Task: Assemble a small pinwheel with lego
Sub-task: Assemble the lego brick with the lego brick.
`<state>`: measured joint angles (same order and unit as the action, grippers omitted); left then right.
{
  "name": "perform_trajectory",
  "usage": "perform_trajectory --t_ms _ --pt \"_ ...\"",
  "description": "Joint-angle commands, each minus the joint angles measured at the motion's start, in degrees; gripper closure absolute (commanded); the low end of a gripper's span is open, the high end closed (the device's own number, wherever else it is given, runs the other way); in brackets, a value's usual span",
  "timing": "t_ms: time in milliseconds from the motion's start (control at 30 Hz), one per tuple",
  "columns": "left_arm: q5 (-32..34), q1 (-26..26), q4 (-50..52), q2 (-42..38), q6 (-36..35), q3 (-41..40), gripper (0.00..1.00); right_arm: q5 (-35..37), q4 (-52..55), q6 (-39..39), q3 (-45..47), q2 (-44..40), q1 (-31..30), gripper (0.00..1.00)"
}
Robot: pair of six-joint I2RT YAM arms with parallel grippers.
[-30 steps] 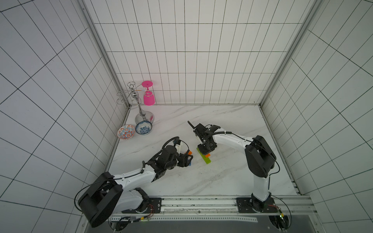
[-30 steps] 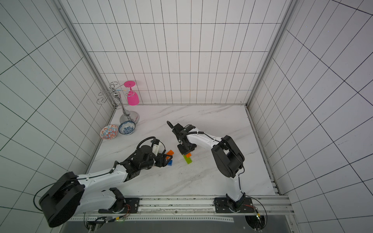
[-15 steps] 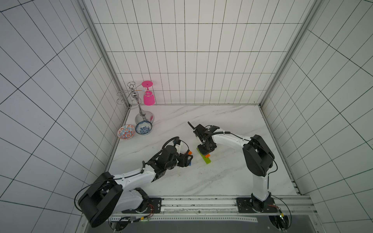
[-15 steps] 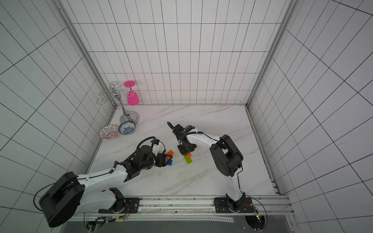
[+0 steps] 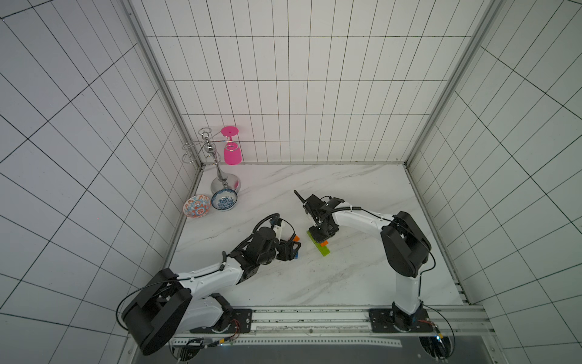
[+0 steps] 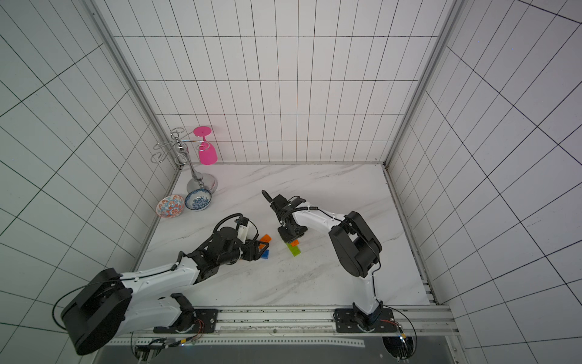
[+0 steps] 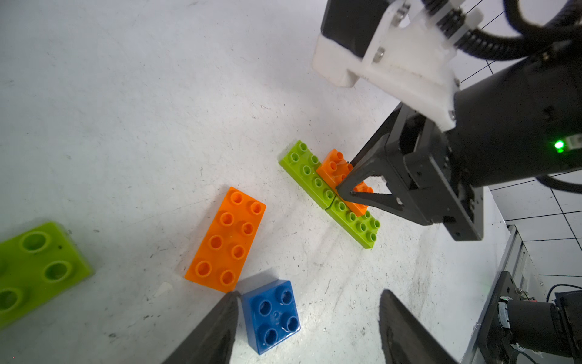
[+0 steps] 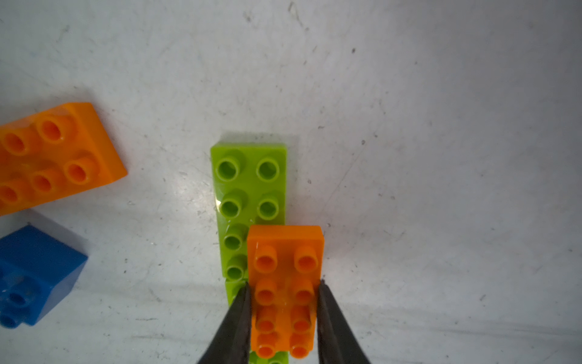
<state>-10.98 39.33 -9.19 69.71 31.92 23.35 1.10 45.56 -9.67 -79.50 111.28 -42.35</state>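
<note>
Right fingers (image 8: 236, 324) on orange brick (image 8: 285, 271), lime bricks (image 8: 248, 186) beneath partly hidden.

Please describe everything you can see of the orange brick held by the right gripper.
The orange brick is a glossy plastic rectangle with eight hollow studs in two rows of four. The right gripper clamps its long sides between two black fingers. It lies flat, lengthwise over the join of two green bricks set end to end on the white table, shifted sideways so that one row of green studs is uncovered. Whether it is fully pressed down cannot be told.
</note>
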Motion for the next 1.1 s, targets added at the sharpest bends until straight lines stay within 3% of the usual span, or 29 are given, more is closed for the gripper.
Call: perform_trajectory --t_ms 0,533,1067 --pt "0.63 0.21 -0.17 0.48 -0.37 1.57 0.28 -1.09 2.16 2.58 3.83 2.36 0.33 0.74" --pt "0.27 0.21 0.40 0.59 -0.56 2.10 0.28 3.34 3.62 -0.68 7.40 0.60 -1.29 0.74" --pt "0.25 0.18 0.30 1.56 -1.16 2.43 0.28 -0.12 2.97 0.88 9.01 -0.47 -0.26 0.74"
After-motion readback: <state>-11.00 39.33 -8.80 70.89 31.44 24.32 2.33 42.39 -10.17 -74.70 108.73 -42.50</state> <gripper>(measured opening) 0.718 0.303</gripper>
